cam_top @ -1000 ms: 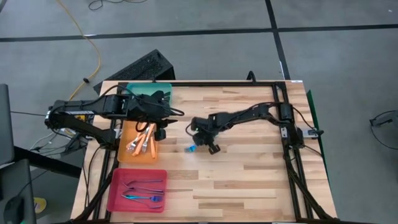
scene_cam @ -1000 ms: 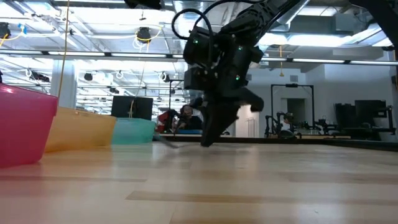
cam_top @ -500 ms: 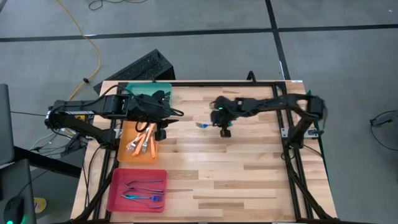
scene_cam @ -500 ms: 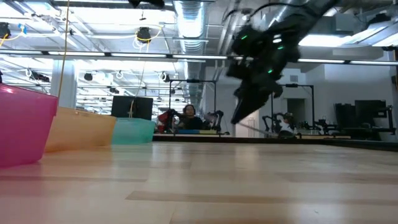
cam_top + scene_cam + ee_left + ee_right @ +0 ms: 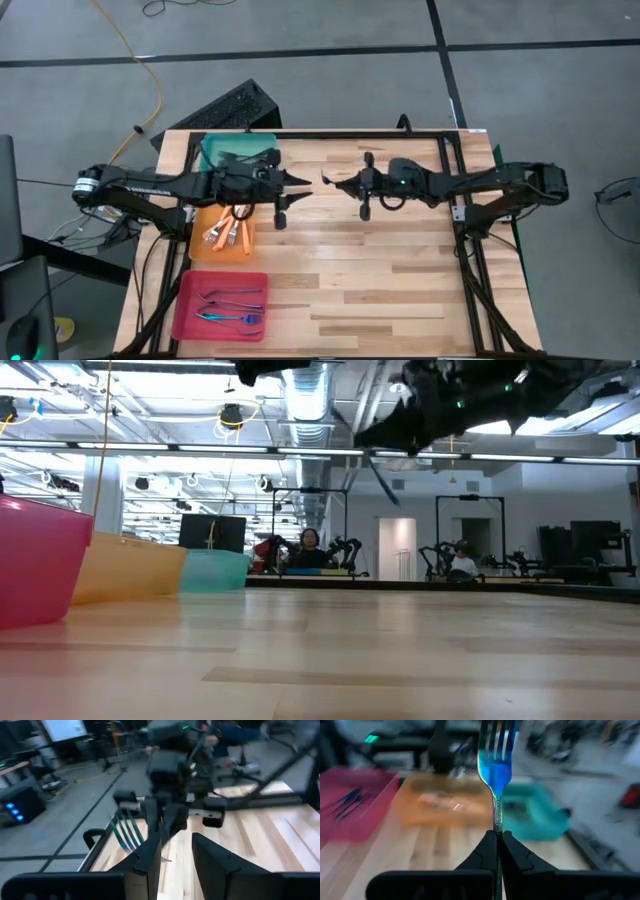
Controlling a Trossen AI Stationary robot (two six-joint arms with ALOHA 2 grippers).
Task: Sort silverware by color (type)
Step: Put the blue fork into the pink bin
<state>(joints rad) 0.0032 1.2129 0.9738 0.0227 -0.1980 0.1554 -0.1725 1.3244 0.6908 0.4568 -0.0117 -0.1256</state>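
High view: overhead, straight down on whole table [image 5: 400, 260]. Low view: tabletop height, level across into room. Wrist views: close, facing each other across table middle; right sees trays [image 5: 530, 817].

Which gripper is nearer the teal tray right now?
Left. The left gripper hangs just beside the teal tray, fingers apart. The right gripper, shut on the blue fork, is farther out over the table's middle.

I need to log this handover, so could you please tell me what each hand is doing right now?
Left hand: open, holding nothing, facing the right hand.
Right hand: closed on a blue fork, raised above the table.
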